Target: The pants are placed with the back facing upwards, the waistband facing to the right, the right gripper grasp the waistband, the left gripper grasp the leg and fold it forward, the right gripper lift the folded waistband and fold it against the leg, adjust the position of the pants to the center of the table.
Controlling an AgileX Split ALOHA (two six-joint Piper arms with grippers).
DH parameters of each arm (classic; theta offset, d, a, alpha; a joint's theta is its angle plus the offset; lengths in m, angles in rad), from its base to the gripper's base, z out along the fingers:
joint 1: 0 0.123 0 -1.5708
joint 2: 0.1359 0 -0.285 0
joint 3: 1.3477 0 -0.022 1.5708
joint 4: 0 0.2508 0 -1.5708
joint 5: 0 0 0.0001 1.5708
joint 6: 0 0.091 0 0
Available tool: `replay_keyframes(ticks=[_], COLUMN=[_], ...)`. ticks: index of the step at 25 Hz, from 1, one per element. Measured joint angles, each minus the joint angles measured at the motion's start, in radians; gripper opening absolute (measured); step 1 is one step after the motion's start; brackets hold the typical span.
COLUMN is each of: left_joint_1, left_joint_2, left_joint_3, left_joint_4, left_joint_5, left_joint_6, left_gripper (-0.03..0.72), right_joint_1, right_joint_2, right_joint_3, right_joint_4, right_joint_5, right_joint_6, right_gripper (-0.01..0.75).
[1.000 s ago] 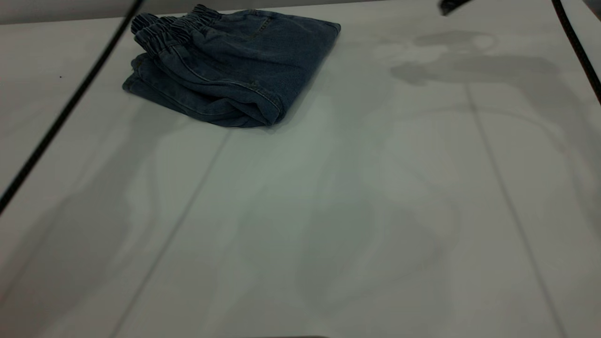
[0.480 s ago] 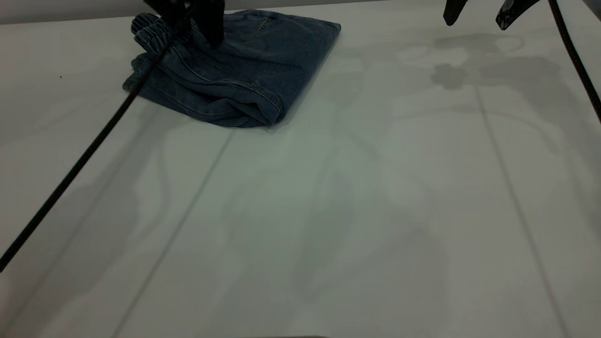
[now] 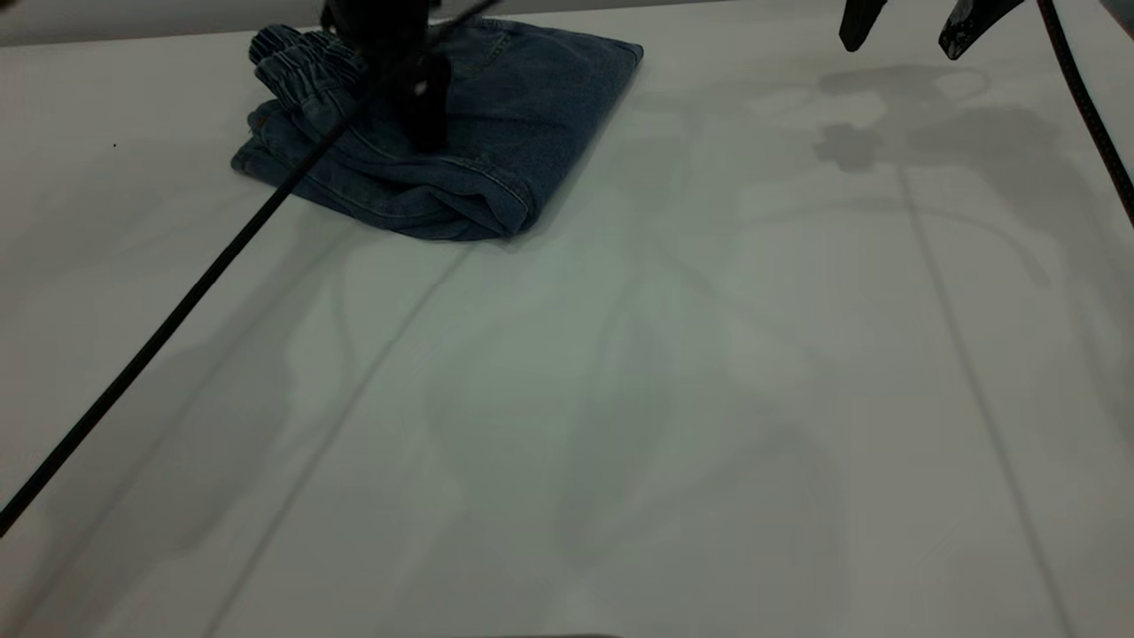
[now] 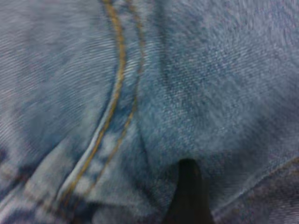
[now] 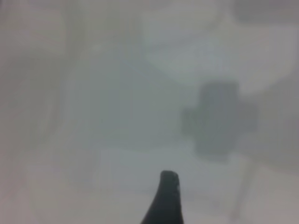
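The pants (image 3: 532, 106) lie folded into a compact blue denim bundle at the far left of the table (image 3: 620, 399). Their puckered waistband (image 3: 301, 58) bunches at the bundle's far left corner. The leg is hidden inside the fold. My left gripper (image 3: 403, 106) is down on top of the bundle, open, one dark finger (image 3: 428, 115) touching the denim. In the left wrist view that finger (image 4: 188, 193) rests on cloth beside a yellow-stitched seam (image 4: 114, 93). My right gripper (image 3: 900, 49) hangs open above the bare far right of the table, holding nothing; one finger (image 5: 164, 196) shows over white tabletop.
A thin black cable (image 3: 177, 310) runs slanting from the left gripper down to the left edge of the exterior view. Another black cable (image 3: 1090, 106) drops along the right edge. Faint cable shadows cross the wide bare tabletop in front of the pants.
The left gripper came down from out of view onto the folded pants and shifted toward the bundle's middle. The right gripper's fingers entered at the top right and hold there.
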State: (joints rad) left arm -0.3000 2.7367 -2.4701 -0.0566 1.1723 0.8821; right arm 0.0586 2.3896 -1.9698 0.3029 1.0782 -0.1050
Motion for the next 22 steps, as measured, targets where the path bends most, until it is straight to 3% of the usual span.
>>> replay_keyframes(ticks=[8,13,22], left_joint_1=[-0.001,-0.038,-0.183], left_joint_2=[0.03,0.03,0.032], left_joint_3=[-0.003,-0.003,-0.003], left_joint_4=[-0.015,-0.009,-0.003], left_joint_5=[0.0,0.0,0.0], left_joint_6=[0.01,-0.155,-0.53], left_gripper=[0.516,0.516,0.516], right_joint_1=[0.0,0.0,0.0], right_joint_2=[0.0,0.0,0.0], right_joint_3=[0.0,0.0,0.0], right_joint_4=[0.0,0.0,-0.001], right_joint_5=[0.004,0.003,-0.009], right_joint_6=[-0.001,-0.004,-0.016], right_gripper=[0.594,0.594,0.594])
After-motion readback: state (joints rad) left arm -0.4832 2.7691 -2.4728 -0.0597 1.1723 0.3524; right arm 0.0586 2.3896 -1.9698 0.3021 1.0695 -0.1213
